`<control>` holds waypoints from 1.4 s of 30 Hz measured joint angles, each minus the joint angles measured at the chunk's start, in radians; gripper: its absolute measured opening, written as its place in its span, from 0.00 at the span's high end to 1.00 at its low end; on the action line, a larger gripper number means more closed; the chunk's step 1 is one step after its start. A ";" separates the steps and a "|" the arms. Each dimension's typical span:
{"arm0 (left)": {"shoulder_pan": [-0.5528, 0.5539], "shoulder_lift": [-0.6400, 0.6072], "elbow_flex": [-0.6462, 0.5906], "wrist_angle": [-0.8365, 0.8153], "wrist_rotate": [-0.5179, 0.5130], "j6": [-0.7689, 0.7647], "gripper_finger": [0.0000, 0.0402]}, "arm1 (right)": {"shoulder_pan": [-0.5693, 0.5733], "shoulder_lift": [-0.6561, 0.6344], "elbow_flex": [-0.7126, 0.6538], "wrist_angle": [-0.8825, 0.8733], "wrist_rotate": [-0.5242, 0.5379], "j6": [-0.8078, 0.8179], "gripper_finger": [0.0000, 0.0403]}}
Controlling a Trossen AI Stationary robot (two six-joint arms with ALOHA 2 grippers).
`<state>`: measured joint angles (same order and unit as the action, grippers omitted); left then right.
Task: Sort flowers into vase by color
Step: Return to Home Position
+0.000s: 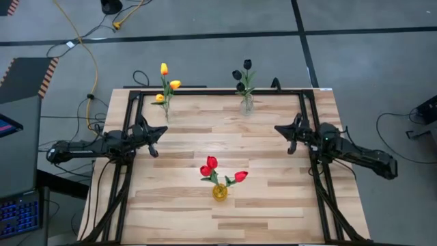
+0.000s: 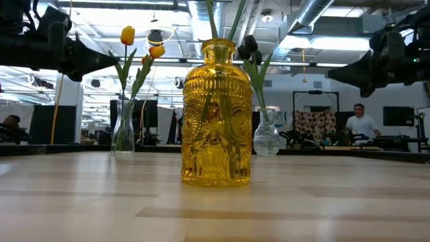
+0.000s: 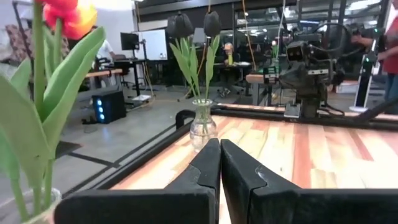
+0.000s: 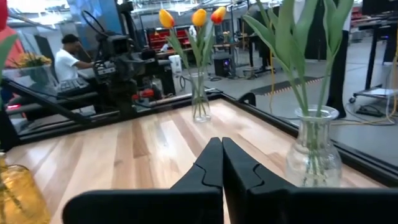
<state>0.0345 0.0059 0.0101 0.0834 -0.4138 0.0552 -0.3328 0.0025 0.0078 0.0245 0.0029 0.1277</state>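
Observation:
Three vases stand on the wooden table, each holding flowers. Red flowers stand in an amber glass vase near the table's middle. Yellow flowers stand in a clear vase at the far left. Black flowers stand in a clear vase at the far edge, right of the middle. My left gripper hovers shut at the table's left side and my right gripper hovers shut at the right side. Both point level toward the middle and hold nothing.
A black frame runs along the table's far, left and right edges. Bare wood lies between the two grippers and around the amber vase. Beyond the table is a workshop, where a person sits behind the far edge.

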 joint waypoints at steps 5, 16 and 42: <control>0.000 0.000 0.000 -0.002 0.044 0.110 1.00 | -0.016 0.005 0.000 -0.004 0.000 -0.005 0.93; 0.000 0.000 -0.001 -0.019 0.183 0.296 1.00 | -0.044 0.005 -0.001 -0.009 0.000 -0.005 0.91; 0.198 0.068 -0.002 -0.058 0.407 0.299 1.00 | -0.043 0.005 -0.002 -0.009 0.000 -0.004 0.90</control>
<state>0.2321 0.0736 0.0082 0.0254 -0.0065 0.3543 -0.3759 0.0074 0.0055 0.0158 0.0029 0.1232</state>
